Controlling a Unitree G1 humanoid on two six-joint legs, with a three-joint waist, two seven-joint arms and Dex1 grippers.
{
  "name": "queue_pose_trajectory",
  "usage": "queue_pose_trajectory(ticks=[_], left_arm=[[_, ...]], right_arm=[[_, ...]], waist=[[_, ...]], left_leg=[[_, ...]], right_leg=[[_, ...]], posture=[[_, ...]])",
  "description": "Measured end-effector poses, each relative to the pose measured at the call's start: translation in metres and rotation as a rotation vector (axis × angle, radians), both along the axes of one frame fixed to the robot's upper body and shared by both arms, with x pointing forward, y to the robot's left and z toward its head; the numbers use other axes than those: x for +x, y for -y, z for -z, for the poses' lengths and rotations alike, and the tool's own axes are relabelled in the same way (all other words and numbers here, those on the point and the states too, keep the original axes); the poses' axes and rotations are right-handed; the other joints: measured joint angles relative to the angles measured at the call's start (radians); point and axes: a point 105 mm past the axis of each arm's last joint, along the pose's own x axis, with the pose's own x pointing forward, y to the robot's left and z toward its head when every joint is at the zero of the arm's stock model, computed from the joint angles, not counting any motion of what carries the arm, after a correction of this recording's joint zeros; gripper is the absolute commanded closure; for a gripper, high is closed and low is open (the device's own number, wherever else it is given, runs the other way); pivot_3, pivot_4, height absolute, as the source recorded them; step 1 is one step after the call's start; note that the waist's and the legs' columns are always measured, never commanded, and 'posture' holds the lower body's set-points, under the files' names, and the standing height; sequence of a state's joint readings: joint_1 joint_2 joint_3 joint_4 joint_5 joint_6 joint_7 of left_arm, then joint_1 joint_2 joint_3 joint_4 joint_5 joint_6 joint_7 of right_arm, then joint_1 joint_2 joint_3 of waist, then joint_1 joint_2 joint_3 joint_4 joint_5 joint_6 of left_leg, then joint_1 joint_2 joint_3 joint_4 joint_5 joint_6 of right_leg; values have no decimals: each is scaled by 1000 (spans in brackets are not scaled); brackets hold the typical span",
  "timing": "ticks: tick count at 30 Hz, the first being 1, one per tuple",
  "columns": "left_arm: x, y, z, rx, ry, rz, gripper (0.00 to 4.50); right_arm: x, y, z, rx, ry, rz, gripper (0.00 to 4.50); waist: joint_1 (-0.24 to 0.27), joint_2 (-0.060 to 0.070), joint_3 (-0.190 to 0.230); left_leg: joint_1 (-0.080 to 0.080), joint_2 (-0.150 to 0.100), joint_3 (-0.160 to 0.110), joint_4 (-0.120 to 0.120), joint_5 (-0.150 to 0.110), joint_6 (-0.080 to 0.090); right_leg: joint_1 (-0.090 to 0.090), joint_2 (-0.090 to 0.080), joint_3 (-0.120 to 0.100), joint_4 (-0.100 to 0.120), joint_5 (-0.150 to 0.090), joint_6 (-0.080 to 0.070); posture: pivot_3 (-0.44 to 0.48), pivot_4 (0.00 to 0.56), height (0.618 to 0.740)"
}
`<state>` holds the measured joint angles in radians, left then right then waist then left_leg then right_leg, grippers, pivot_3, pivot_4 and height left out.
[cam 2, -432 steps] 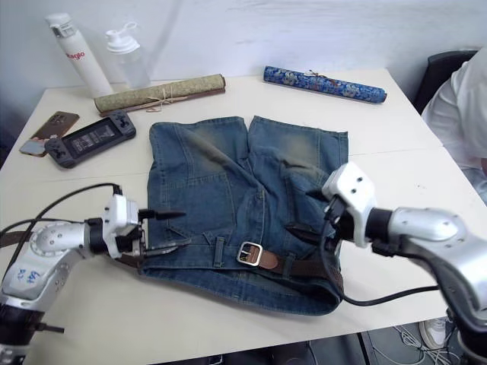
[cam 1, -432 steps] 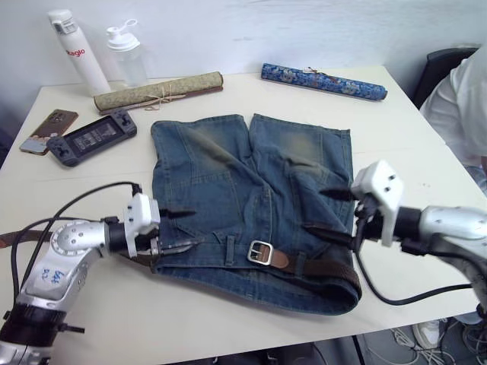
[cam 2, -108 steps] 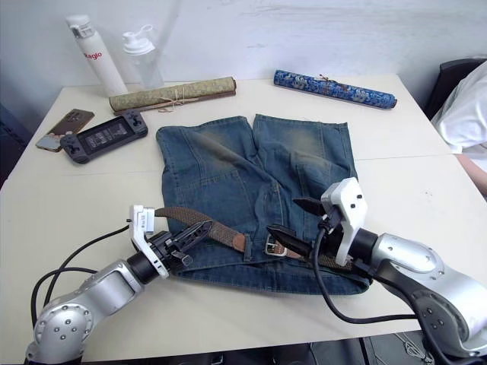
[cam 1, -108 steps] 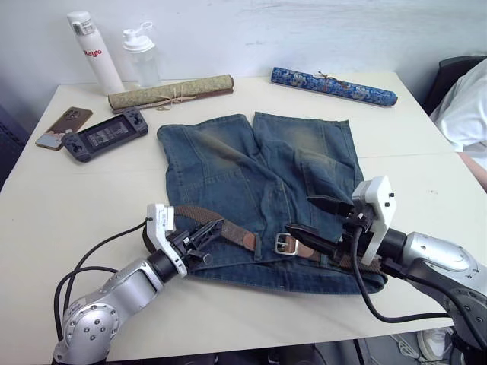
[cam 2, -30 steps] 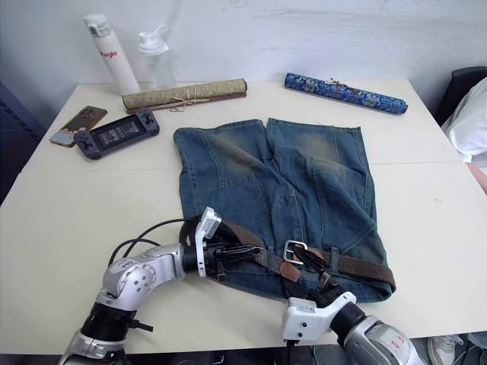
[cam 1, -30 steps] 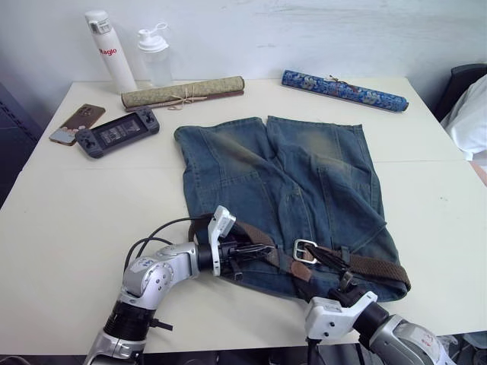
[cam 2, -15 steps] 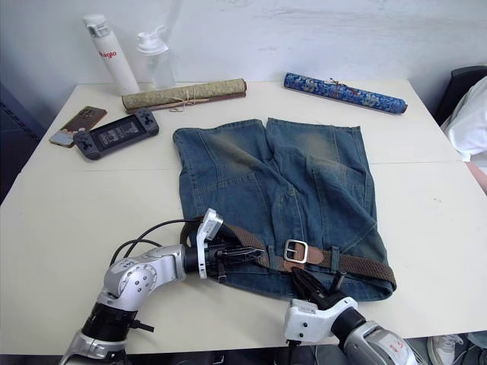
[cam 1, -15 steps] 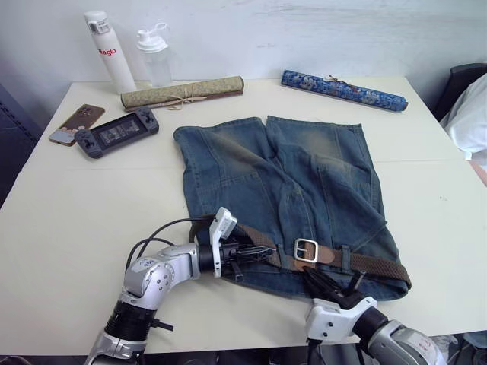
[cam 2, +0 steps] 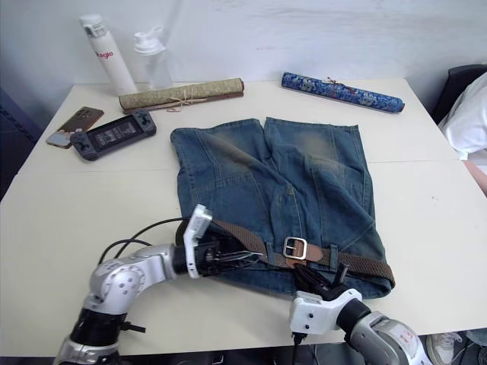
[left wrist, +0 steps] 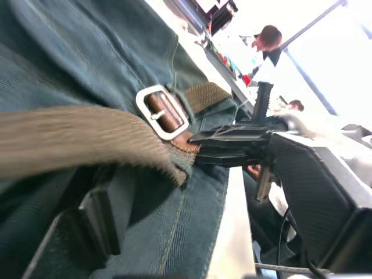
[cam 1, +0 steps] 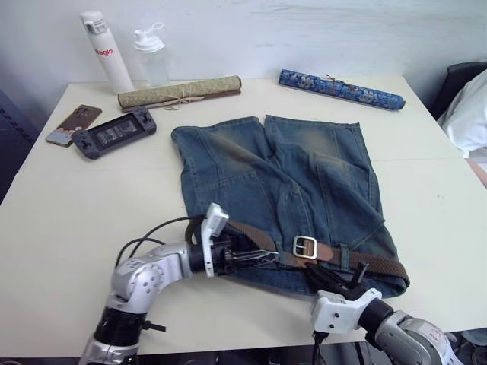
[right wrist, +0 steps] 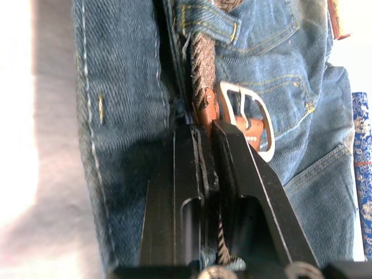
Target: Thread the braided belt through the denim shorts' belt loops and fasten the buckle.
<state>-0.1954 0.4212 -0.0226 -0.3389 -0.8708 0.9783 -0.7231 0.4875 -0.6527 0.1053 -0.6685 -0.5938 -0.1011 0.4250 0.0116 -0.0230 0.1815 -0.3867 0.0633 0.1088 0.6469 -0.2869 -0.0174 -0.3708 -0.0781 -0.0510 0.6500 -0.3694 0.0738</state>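
On the tabletop (cam 1: 61,213): faded denim shorts (cam 1: 281,182), waistband nearest us.
We note the braided belt (cam 1: 377,266), coarse olive weave, along the waistband; rectangular silver buckle (cam 1: 304,245) on tan leather. Right pincer (right wrist: 200,136) nearly closed, pinching belt beside buckle. Left pincer (cam 1: 255,256) is wide open at the woven strap.

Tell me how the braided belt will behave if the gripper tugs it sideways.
The braided belt looks floppy: it curves along the waistband rather than lying straight, so it would probably bend and slacken, not push. Because it passes under a belt loop, a tug may drag the denim shorts and bunch them. The buckle is metal and likely the stiffest part.
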Motion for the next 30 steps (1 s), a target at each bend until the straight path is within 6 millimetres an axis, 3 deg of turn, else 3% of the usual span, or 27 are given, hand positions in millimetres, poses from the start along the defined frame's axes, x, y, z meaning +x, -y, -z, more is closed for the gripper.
queue_pose_trajectory(ticks=[3, 8, 13, 17, 23, 30], left_arm=[[-24, -17, -2, 27, 1, 85, 757], [-39, -5, 4, 17, 20, 189, 757], [-31, 1, 34, 154, 85, 180, 757], [-32, 2, 45, 253, 225, 236, 757], [-32, 1, 51, 303, 344, 281, 757], [-30, 0, 54, 308, 371, 285, 757]], right_arm=[[0, 1, -1, -5, 6, -1, 4500], [4, 4, -5, -19, 22, 0, 4500], [4, 2, -17, -17, 64, -14, 4500], [3, 4, -28, -20, 105, -9, 4500], [3, 11, -45, -56, 171, 13, 4500], [4, 43, -66, -179, 238, 55, 4500]], waist=[[-13, 0, 0], [-10, 0, 0], [-12, 0, 0], [-12, 1, -1], [-12, 5, -6], [-13, 8, -8]], left_leg=[[0, 0, 0, 0, 0, -1], [0, -1, 0, 2, 0, 0], [0, 0, 1, 0, 0, -1], [1, 0, 2, 0, 0, -1], [2, 0, 2, 0, -1, 0], [6, 0, 3, 0, -1, 1]], right_leg=[[-1, 0, 0, 1, -1, -1], [0, 0, 1, 2, -1, -1], [-3, 1, 2, 3, -1, -1], [-2, 0, 2, 3, -1, -1], [0, 0, 2, 3, -1, -1], [3, 0, 3, 4, -1, -1]], posture=[[0, 150, 737], [0, 150, 737], [0, 150, 737], [0, 150, 737], [0, 150, 737], [0, 150, 737]])
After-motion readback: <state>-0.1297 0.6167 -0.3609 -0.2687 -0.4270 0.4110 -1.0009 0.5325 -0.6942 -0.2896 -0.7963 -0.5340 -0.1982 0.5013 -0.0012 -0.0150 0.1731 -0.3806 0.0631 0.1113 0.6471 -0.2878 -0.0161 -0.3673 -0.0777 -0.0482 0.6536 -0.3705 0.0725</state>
